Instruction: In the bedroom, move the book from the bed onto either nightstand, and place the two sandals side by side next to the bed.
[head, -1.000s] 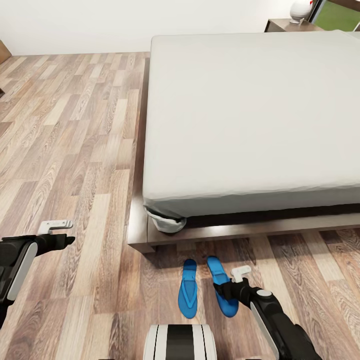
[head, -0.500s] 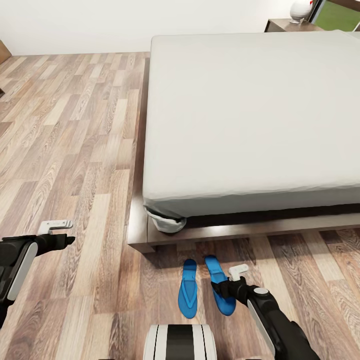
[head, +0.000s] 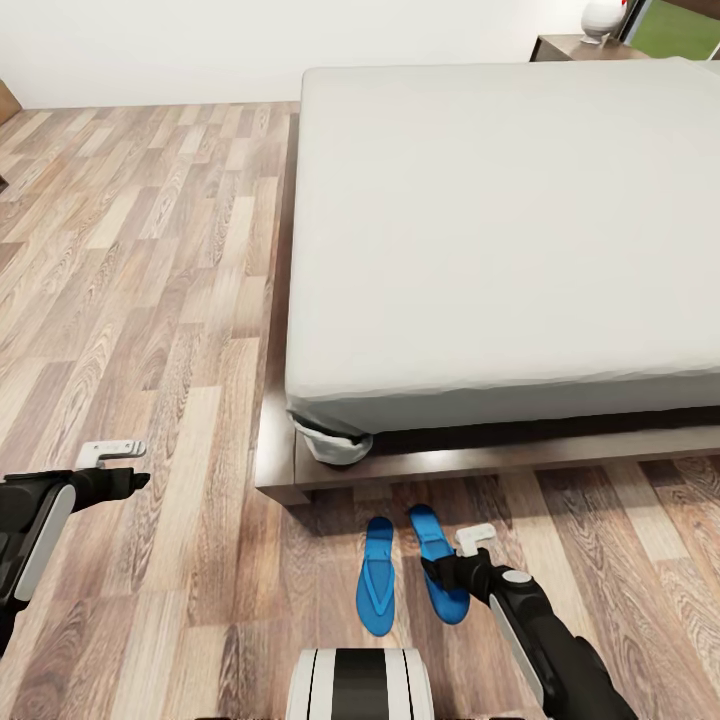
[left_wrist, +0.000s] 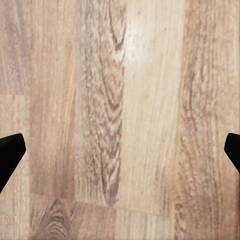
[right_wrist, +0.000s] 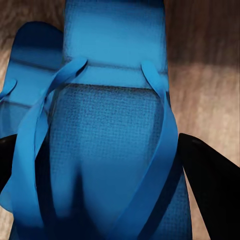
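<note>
Two blue sandals lie on the wood floor just off the bed's (head: 500, 220) near left corner. The left sandal (head: 377, 575) rests flat. My right gripper (head: 435, 572) is shut on the right sandal (head: 428, 530). In the right wrist view its dark fingers (right_wrist: 210, 185) flank that sandal (right_wrist: 112, 125) across its width, and the other sandal (right_wrist: 30, 55) shows beside it. My left gripper (head: 140, 481) hangs open over bare floor, far left of the sandals, with nothing between its fingers (left_wrist: 10, 150). The book is out of view. A nightstand (head: 575, 48) stands beyond the bed's far corner.
The dark bed frame (head: 400, 465) runs along the floor just behind the sandals. A white rounded object (head: 600, 18) stands on the nightstand. Open wood floor (head: 130, 250) stretches left of the bed. My own base (head: 360, 685) shows at the bottom edge.
My right gripper has shifted slightly left and toward the bed, and the right sandal has moved with it, closer to the left sandal. The left arm has stayed put.
</note>
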